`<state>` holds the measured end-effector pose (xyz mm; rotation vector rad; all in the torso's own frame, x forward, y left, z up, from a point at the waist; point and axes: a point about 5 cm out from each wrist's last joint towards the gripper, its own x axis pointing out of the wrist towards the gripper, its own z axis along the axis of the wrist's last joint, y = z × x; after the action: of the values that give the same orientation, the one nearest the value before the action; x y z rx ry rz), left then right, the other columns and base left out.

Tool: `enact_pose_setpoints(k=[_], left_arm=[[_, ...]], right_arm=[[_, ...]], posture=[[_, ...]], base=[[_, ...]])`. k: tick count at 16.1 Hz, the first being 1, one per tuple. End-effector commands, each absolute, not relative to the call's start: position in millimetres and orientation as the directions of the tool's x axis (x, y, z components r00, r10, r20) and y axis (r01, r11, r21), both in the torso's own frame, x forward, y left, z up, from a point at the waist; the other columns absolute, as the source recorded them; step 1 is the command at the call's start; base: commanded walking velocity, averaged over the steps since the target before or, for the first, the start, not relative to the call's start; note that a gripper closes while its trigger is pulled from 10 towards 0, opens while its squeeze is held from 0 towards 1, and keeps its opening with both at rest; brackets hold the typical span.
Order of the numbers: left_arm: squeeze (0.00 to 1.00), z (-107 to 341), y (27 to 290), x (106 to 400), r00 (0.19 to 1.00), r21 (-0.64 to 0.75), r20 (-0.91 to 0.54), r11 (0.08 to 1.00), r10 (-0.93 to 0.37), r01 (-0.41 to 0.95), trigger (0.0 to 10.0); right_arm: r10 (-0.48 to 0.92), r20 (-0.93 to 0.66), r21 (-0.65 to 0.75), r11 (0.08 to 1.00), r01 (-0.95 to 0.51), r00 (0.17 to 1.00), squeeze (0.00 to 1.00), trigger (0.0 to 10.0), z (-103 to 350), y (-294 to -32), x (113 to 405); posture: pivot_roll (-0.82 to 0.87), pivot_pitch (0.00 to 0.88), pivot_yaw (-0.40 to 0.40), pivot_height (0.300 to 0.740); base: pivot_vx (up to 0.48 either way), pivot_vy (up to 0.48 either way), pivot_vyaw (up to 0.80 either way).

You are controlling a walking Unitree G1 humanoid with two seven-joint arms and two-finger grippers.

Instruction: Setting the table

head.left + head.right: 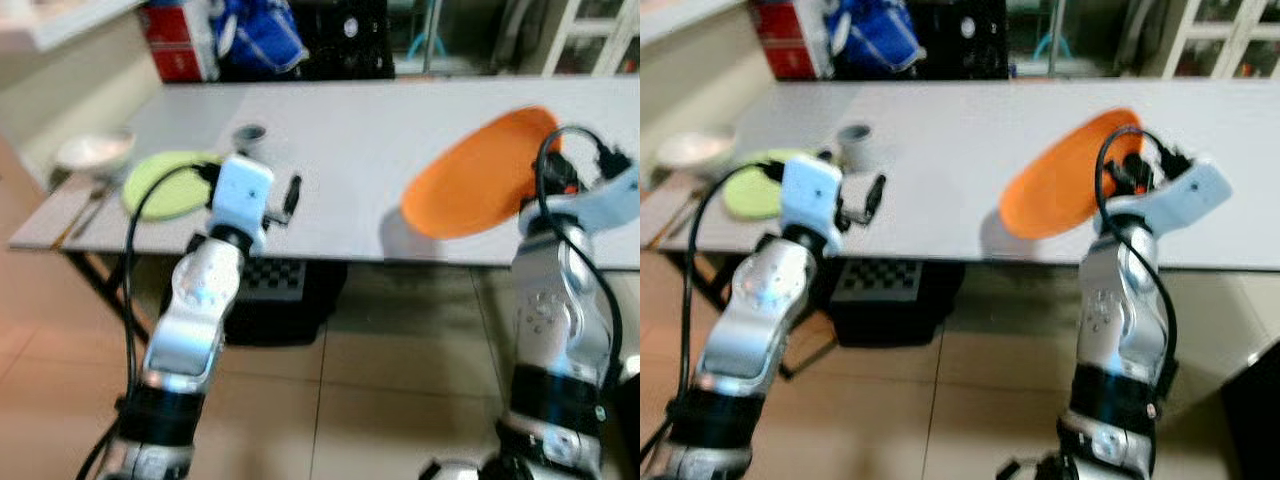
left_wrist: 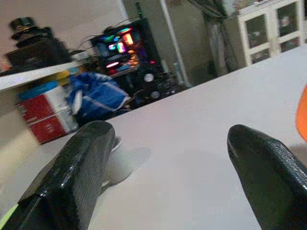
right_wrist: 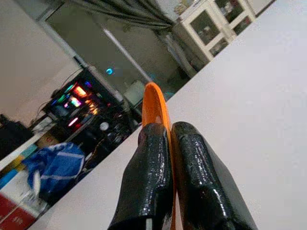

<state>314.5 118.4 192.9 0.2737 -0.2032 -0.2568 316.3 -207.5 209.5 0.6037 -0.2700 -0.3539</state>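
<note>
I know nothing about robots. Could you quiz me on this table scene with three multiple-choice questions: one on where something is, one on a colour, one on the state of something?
1. Where is the green plate?
A. on the table's left part, near the white bowl
B. on the floor
C. in the right tool

2. What colour is the plate held by the right tool?
A. blue
B. orange
C. white

3. How is the left tool?
A. shut on a cup
B. shut on a spoon
C. open, holding nothing

Answers: 1 A, it lies on the grey table beside the bowl. 2 B, the orange plate is pinched at its rim. 3 C, its fingers stand wide apart over the table.
</note>
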Motion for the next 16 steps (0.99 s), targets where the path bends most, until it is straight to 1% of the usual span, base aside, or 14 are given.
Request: enact_pose_setpoints(k=[1,5,6,8,10,13,16], left_arm=[[0.00,194.9,113.6,313.0,0.937,0.302,0.166,0.921,-0.306,0.247,10.0],[0.00,191.7,115.2,313.2,0.943,0.311,0.143,0.919,-0.299,0.244,10.0],[0.00,185.7,118.5,314.8,0.958,0.308,0.090,0.922,-0.274,0.234,10.0],[0.00,181.0,120.8,314.6,0.959,0.314,0.055,0.916,-0.279,0.249,10.0],[0.00,176.8,121.2,309.4,0.939,0.342,0.027,0.886,-0.343,0.314,10.0],[0.00,166.8,120.1,303.9,0.918,0.301,-0.045,0.871,-0.394,0.389,10.0],[0.00,158.8,114.1,293.7,0.860,0.238,-0.105,0.827,-0.500,0.510,10.0]], right_arm=[[-0.411,0.178,0.606,0.761,0.230,0.894,0.00,10.0,218.5,-211.4,315.4],[-0.371,0.135,0.617,0.757,0.214,0.919,0.00,10.0,208.9,-205.8,316.9],[-0.349,0.103,0.624,0.752,0.213,0.931,0.00,10.0,203.0,-204.1,317.4],[-0.327,0.076,0.639,0.741,0.205,0.942,0.00,10.0,196.9,-202.8,317.2],[-0.313,0.037,0.654,0.726,0.214,0.949,0.00,10.0,187.0,-203.8,317.4],[-0.293,0.002,0.675,0.706,0.215,0.956,0.00,10.0,175.2,-203.4,319.1],[-0.290,-0.068,0.685,0.682,0.256,0.955,0.00,10.0,155.7,-205.8,323.8]], posture=[[-0.06,0.000,0.062,0.740],[-0.06,0.000,0.064,0.740],[-0.05,0.000,0.064,0.740],[-0.05,0.000,0.065,0.740],[-0.05,0.000,0.067,0.740],[-0.04,0.000,0.071,0.740],[-0.04,0.000,0.080,0.740]], base=[[0.450,0.000,0.00],[0.425,0.000,0.00],[0.000,0.000,0.00],[0.000,0.000,0.00],[0.000,0.000,0.00],[0.000,0.000,0.00],[0.000,0.000,0.00]])
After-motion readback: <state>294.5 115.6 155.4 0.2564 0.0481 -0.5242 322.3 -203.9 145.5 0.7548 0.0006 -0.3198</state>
